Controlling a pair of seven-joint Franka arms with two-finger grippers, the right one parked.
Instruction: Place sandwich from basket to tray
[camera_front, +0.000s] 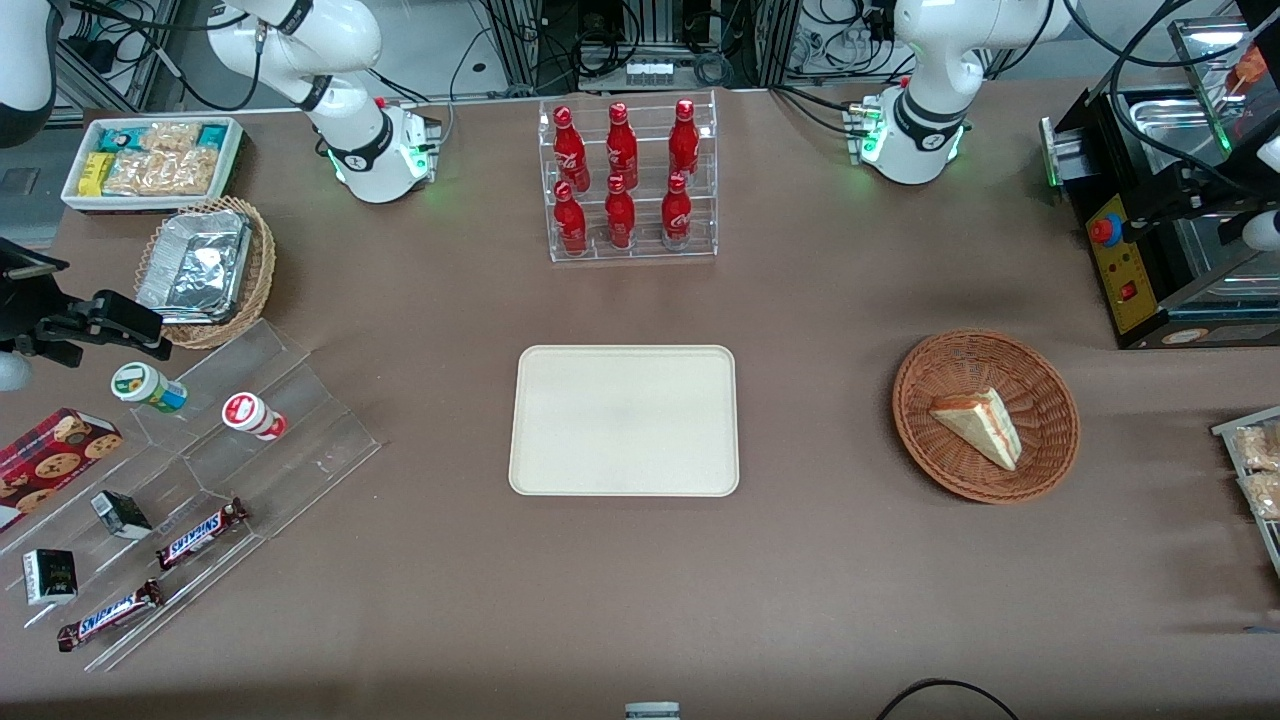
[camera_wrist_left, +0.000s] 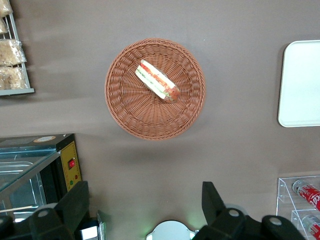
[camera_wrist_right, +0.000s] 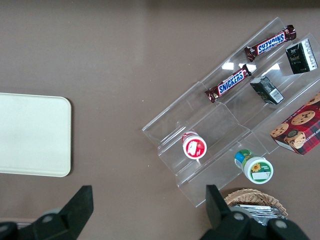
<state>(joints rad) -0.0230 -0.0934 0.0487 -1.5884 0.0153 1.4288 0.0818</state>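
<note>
The sandwich (camera_front: 980, 425) (camera_wrist_left: 157, 80), a pale bread wedge with red and green filling, lies in the round reddish-brown basket (camera_front: 920, 400) (camera_wrist_left: 125, 110) toward the working arm's end of the table. The cream tray (camera_front: 625, 420) (camera_wrist_left: 300, 85) (camera_wrist_right: 30, 135) lies flat and bare at the table's middle. My gripper (camera_front: 1165, 205) (camera_wrist_left: 145, 200) hangs high above the table beside the black machine and farther from the front camera than the basket. It is open, with bare table and a white arm base showing between its fingers (camera_wrist_left: 75, 202).
A black machine with a yellow panel (camera_front: 1130, 260) (camera_wrist_left: 70, 162) stands beside the basket. A clear rack of red bottles (camera_front: 630, 180) is past the tray. A wire rack of packets (camera_front: 1255, 470) sits at the table's edge. Snack steps (camera_front: 200, 480), a foil-filled basket (camera_front: 205, 270) and a white bin (camera_front: 150, 160) lie toward the parked arm's end.
</note>
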